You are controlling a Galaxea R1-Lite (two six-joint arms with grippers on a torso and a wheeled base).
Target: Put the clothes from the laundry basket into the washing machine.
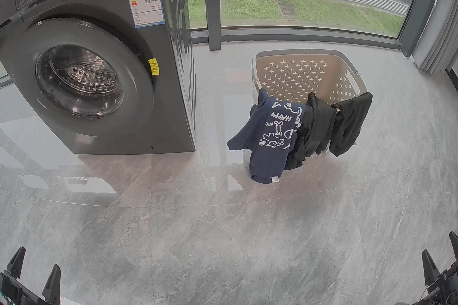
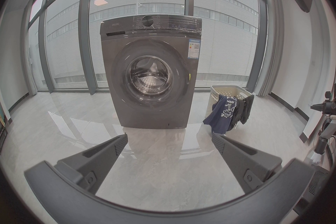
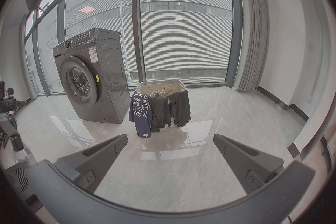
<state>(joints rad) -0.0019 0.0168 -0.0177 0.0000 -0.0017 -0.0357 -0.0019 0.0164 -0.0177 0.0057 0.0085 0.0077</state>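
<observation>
Three garments hanging over front rim of laundry basket (image 1: 305, 55): navy printed tee (image 1: 272, 134), middle black piece (image 1: 317, 129), outer black piece (image 1: 350, 122). Washing machine (image 1: 95, 10) door (image 1: 81, 77) looks shut, so basically zero done. Left gripper (image 2: 168, 137) and right gripper (image 3: 168, 137) both spread apart, empty, well short of basket.

left arm (image 1: 14, 292) and right arm (image 1: 441, 283) seemingly low, jaws spread.

Navy shirt (image 1: 269, 137), 2 black garments (image 1: 318, 129) drape over laundry basket (image 1: 305, 53) near washing machine (image 1: 164, 110).
</observation>
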